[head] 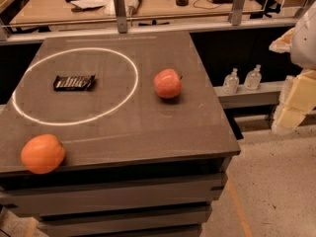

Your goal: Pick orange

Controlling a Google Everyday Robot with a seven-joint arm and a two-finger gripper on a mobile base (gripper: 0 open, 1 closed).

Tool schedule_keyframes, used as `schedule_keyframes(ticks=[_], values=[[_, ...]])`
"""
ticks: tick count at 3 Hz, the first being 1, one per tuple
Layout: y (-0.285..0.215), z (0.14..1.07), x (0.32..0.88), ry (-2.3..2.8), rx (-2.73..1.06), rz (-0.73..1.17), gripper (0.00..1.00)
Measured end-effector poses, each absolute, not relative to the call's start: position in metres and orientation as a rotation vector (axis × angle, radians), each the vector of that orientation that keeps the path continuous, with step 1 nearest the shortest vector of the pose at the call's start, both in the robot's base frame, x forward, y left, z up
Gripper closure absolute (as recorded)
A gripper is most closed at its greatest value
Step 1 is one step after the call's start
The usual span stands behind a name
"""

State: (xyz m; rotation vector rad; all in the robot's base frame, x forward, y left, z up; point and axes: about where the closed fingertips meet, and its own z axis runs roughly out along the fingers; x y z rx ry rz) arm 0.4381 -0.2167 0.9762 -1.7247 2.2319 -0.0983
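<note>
The orange point(42, 153) is round, matte and evenly bright orange. It sits at the front left corner of the dark table point(148, 127), close to the front edge. My gripper point(292, 110) shows as pale yellowish blocks at the right edge of the view, off the table's right side and far from the orange. It touches nothing on the table.
A redder, glossy apple point(168, 83) with a stem sits right of the table's middle. A dark snack wrapper point(74, 82) lies inside a white circle point(129, 90) marked on the table. Two small bottles point(242, 79) stand on a low ledge to the right. A cluttered desk point(148, 4) lies behind.
</note>
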Motion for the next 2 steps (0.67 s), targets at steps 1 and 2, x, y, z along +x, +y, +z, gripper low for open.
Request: schedule_keyframes(ticks=[1,2], values=[[-0.216,0.976,0.438,2.23,-1.726,-0.098,0.0],[-0.198,0.978,0.446,2.177,-1.774,-0.089,0.0]])
